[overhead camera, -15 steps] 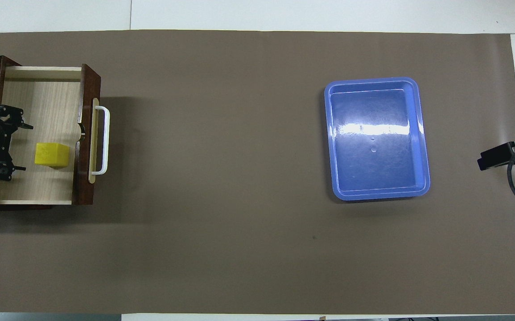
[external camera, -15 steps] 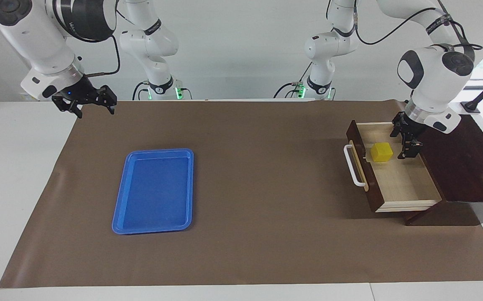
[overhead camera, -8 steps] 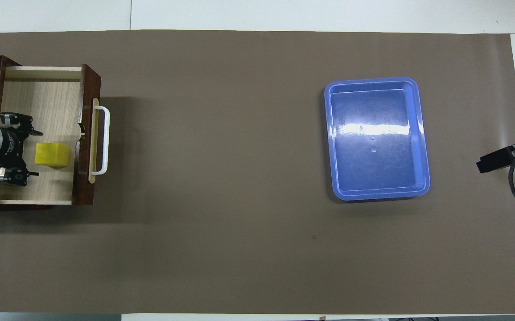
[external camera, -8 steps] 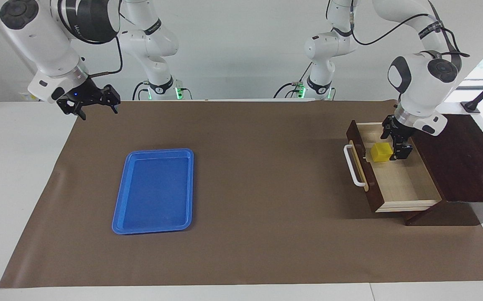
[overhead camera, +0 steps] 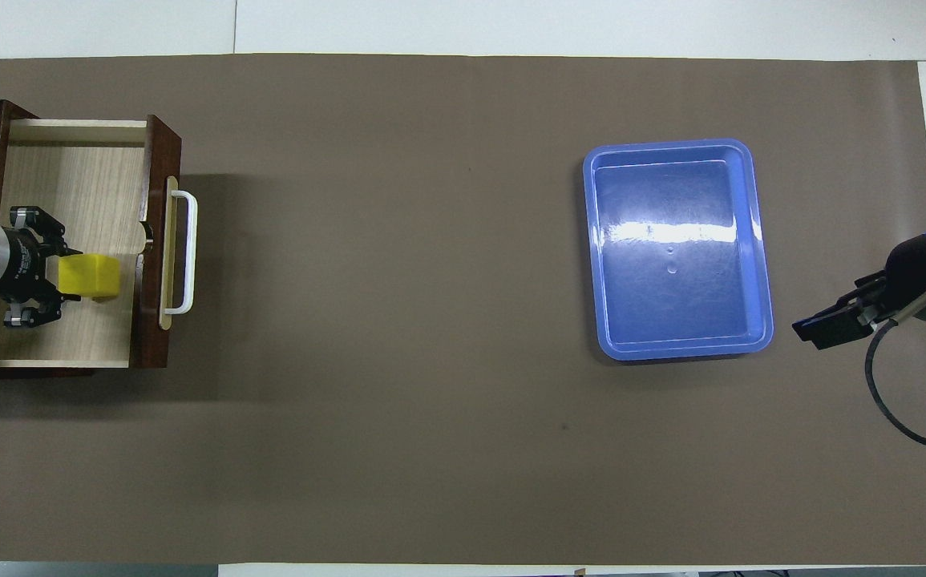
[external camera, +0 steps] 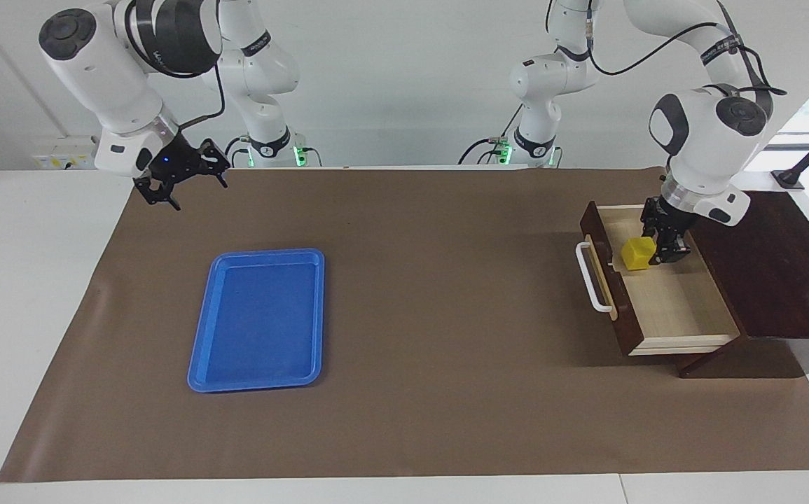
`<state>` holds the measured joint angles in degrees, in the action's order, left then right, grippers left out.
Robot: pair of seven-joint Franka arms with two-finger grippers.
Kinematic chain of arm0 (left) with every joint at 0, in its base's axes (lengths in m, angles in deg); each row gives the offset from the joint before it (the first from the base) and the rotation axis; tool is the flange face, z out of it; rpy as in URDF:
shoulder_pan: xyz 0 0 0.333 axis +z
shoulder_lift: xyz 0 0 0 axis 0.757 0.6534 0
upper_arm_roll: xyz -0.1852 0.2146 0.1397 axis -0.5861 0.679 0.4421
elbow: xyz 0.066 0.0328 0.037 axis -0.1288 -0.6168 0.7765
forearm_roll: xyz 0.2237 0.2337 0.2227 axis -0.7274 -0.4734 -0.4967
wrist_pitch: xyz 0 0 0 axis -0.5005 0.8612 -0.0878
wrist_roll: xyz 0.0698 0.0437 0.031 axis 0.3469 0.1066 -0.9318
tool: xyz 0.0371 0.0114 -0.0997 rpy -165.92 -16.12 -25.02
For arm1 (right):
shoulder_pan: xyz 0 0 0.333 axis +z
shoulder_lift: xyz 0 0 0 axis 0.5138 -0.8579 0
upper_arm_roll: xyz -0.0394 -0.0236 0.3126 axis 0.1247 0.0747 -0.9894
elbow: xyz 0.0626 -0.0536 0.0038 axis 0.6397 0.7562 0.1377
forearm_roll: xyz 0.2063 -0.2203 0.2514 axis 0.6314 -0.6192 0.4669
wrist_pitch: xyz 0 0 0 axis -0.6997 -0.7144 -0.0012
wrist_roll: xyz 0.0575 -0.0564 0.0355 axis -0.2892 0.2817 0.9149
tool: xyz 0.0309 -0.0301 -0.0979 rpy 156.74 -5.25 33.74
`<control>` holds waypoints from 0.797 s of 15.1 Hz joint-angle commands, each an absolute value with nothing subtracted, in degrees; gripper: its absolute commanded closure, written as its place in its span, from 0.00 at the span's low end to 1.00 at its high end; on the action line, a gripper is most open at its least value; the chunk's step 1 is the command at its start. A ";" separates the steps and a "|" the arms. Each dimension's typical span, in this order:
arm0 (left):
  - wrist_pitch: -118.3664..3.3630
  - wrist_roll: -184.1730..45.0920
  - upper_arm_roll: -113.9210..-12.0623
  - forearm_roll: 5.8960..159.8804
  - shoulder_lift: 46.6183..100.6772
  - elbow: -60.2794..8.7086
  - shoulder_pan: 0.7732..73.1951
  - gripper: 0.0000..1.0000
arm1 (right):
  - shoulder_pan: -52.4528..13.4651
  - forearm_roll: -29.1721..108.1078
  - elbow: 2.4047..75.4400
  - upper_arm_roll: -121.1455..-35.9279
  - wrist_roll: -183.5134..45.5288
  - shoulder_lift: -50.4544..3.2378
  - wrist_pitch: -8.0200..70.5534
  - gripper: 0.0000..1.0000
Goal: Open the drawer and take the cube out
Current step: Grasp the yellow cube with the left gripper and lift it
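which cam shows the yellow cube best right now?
Overhead view: the cube shows its whole top in the open drawer, with the left gripper straddling one end. The facing view also shows the cube, but the gripper hides part of it.

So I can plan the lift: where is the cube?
The cube sits inside the open drawer at the left arm's end, close to its handle front, with the left gripper around it.

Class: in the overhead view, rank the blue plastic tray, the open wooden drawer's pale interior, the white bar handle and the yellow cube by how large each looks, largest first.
1. Blue plastic tray
2. Wooden drawer's pale interior
3. White bar handle
4. Yellow cube, partly hidden by the left gripper
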<state>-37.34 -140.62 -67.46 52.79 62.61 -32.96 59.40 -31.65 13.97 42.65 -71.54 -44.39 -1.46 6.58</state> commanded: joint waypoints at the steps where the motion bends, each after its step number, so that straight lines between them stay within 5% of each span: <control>1: -26.66 -141.46 -67.70 53.97 62.70 -23.42 58.17 1.00 | -30.57 17.39 45.90 -71.60 -38.25 0.78 8.67 0.00; 5: -12.22 -151.08 -67.96 58.19 65.08 -8.55 52.30 1.00 | -28.38 22.57 48.98 -71.60 -25.70 2.19 12.45 0.00; 12: -16.40 -179.31 -68.14 58.28 63.24 -12.99 32.09 1.00 | -22.05 34.95 53.37 -71.60 -3.90 1.14 19.83 0.00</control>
